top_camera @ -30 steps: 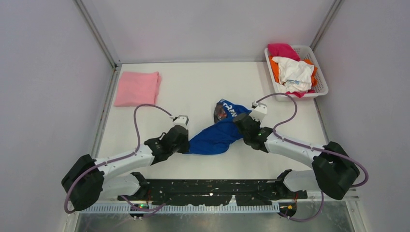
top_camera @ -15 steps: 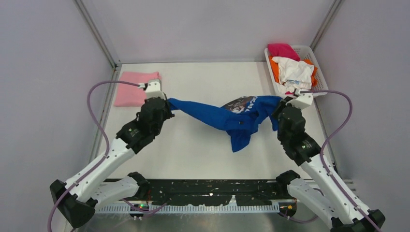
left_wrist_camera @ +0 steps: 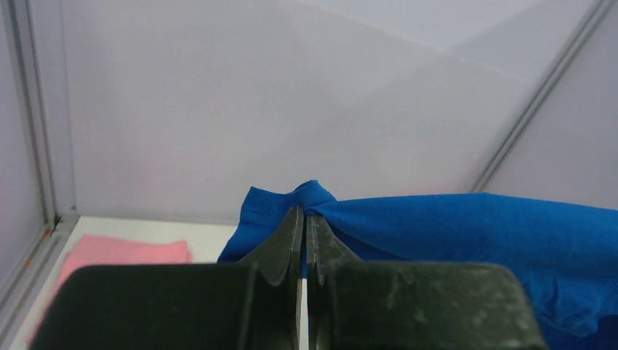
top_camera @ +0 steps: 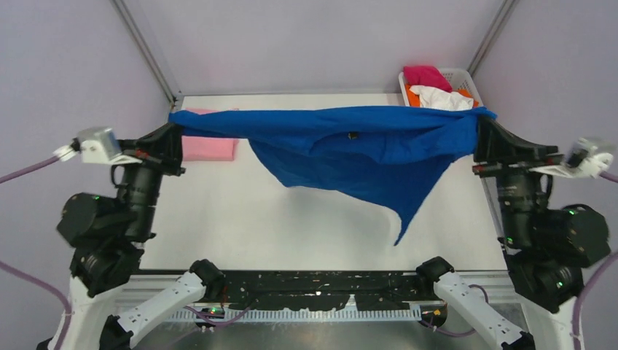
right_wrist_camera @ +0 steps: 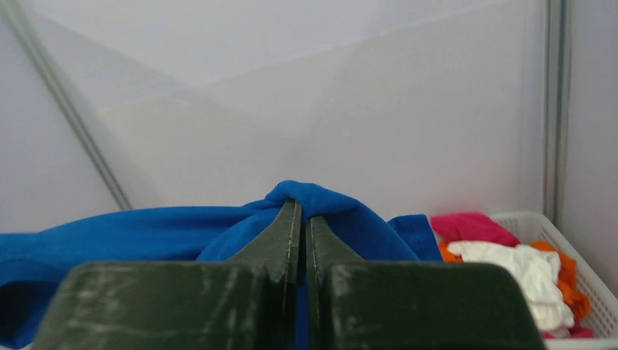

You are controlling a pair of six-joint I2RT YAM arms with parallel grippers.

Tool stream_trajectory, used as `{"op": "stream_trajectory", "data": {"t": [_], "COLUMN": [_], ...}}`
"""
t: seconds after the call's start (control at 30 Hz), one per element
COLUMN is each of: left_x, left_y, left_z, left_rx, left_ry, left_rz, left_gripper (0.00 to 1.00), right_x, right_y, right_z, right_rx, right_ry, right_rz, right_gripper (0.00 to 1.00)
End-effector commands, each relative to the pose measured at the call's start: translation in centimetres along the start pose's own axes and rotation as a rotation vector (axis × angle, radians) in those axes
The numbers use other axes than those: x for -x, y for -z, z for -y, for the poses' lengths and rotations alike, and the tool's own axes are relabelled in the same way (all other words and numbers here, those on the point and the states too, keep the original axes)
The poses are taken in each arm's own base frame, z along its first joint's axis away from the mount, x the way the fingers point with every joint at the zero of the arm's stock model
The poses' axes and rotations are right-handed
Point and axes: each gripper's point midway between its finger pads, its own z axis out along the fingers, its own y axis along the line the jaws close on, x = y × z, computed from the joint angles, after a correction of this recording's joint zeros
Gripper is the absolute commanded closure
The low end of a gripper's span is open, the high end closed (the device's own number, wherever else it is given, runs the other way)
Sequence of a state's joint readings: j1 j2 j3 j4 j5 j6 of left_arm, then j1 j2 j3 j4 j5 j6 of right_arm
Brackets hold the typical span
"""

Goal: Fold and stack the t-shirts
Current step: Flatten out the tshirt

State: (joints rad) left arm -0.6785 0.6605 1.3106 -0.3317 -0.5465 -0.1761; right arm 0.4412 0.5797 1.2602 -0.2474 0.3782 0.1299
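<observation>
The royal-blue t-shirt (top_camera: 357, 149) hangs stretched in the air between my two grippers, high above the table, one corner drooping to the lower right. Its print is hidden. My left gripper (top_camera: 173, 131) is shut on its left end, also in the left wrist view (left_wrist_camera: 307, 211) with blue cloth (left_wrist_camera: 466, 222) running right. My right gripper (top_camera: 481, 131) is shut on its right end, also in the right wrist view (right_wrist_camera: 302, 208). A folded light-pink t-shirt (top_camera: 211, 146) lies flat at the table's back left, partly hidden by the blue one. Magenta (top_camera: 426, 75), white (top_camera: 441, 98) and orange tees lie in the basket.
The white slatted basket (top_camera: 465, 79) stands at the back right corner, also in the right wrist view (right_wrist_camera: 590, 292). Grey walls with metal posts enclose the white table (top_camera: 291, 219) on three sides. The arm bases sit at the near edge.
Both arms have risen and spread apart, lifting the blue t-shirt off the table from a bunched heap and pulling it out wide in the air.
</observation>
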Motion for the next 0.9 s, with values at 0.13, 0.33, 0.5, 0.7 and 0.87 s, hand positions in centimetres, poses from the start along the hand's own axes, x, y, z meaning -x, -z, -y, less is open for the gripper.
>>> {"op": "stream_trajectory", "data": {"t": [0.13, 0.33, 0.5, 0.7, 0.87], "left_x": [9.7, 11.7, 9.5, 0.3, -13.7], "left_y": [7.8, 10.9, 8.2, 1.2, -2.6], "left_z": [1.7, 3.1, 3.0, -0.7, -4.5], "left_rx": [-0.302, -0.453, -0.372, -0.004, 0.218], "left_ry": [0.052, 0.081, 0.068, -0.036, -0.113], "left_rz": [0.222, 0.254, 0.185, -0.016, -0.349], "left_gripper": [1.0, 1.0, 1.0, 1.0, 1.0], "right_x": [10.9, 13.3, 12.2, 4.5, -9.6], "right_y": [7.0, 7.9, 5.4, -2.6, -11.9], "right_z": [-5.0, -6.0, -5.6, -3.5, -1.4], "right_rx": [0.349, 0.399, 0.329, 0.093, -0.12], "right_ry": [-0.083, -0.104, -0.098, -0.017, 0.164], "right_rz": [0.169, 0.183, 0.144, -0.021, -0.287], "right_gripper": [0.95, 0.95, 0.95, 0.95, 0.95]}}
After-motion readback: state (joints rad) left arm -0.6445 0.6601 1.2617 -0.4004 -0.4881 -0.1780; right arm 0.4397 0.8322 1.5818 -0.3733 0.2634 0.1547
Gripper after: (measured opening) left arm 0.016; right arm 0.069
